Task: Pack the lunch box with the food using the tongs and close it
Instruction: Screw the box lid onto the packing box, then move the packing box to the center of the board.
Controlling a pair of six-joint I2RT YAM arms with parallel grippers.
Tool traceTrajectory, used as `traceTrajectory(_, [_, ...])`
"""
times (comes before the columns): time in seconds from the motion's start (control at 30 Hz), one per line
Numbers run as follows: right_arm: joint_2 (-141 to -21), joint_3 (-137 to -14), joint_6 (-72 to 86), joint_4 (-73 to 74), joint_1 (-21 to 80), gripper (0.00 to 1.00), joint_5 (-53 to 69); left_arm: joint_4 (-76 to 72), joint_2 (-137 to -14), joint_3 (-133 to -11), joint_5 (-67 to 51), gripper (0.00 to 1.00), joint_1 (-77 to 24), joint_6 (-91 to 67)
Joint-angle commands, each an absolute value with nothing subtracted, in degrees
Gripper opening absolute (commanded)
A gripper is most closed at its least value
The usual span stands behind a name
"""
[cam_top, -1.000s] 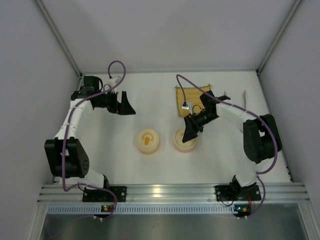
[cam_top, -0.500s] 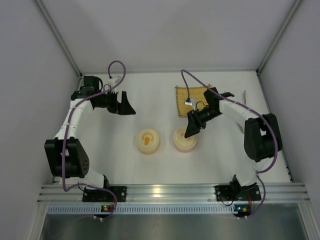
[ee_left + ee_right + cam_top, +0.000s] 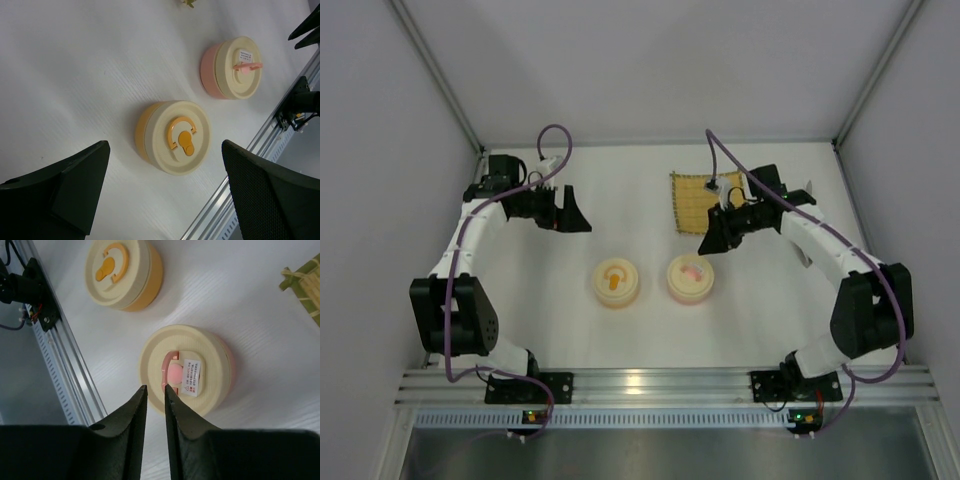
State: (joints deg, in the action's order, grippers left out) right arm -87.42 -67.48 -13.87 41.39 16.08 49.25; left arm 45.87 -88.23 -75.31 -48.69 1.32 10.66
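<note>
Now, nearest you, two round lidded containers are sitting side by side on the white table [image 3: 550, 330]: the orange lunch box [image 3: 616, 283] on the left and the pink lunch box [image 3: 690, 280] on the right, close but not touching. Both are wearing cream lids. The orange one is showing an orange ring handle, the pink one a pink handle beside a small white label.

Just past the pink lunch box, your right end effector [image 3: 155, 388] is hanging between that box and the mat. Its fingers [image 3: 131, 425] are pinched almost together, leaving only a thin slit with nothing in it. Its wrist camera is showing the tips over the pink lid's rim.

Farther back on the left, your left end effector [image 3: 165, 146] is pointing across the table, spread wide and gripping nothing, well apart from the orange lunch box.

Farthest off, the yellow woven mat [image 3: 692, 202] is lying flat toward the rear of the table, just beside the right wrist. I cannot tell where the food or the tongs are lying: anything on the mat is too small, and the right arm is crossing the table's right side.
</note>
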Motion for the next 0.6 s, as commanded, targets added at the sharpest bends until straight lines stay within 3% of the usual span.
traceTrajectory(0.0, [-84.9, -66.9, -13.0, 36.4, 17.3, 0.18, 43.3, 44.2, -86.1, -75.3, -51.0, 0.98, 1.6, 11.0])
traceTrajectory(0.2, [-86.7, -65.7, -14.2, 37.0, 21.8, 0.03, 34.9, 44.2, -86.1, -75.2, -51.0, 0.98, 1.6, 10.6])
traceTrajectory(0.57, [-89.3, -65.1, -15.1, 37.3, 27.0, 0.01, 32.3, 44.3, -86.1, -75.1, -50.5, 0.98, 1.5, 11.1])
